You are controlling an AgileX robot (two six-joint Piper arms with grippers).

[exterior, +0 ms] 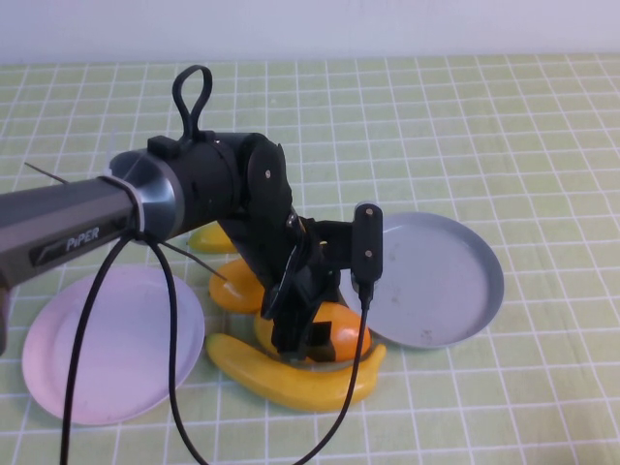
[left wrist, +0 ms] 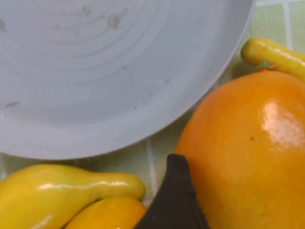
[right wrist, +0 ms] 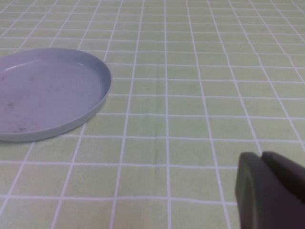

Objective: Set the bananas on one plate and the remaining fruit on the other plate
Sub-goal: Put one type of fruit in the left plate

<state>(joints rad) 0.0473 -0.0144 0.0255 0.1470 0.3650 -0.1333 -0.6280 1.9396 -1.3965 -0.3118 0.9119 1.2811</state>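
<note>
Tablecloth (exterior: 542, 126) — green checks — below white wall (exterior: 310, 24).

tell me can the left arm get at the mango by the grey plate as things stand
Probably yes: the left gripper is already down over the mango, jaws closed on it. Bananas crowd close. The right gripper is shut, off aside.

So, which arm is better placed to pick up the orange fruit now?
The left: the left gripper is closed on the orange fruit beside the grey plate. The right gripper is shut, away over bare cloth.
</note>
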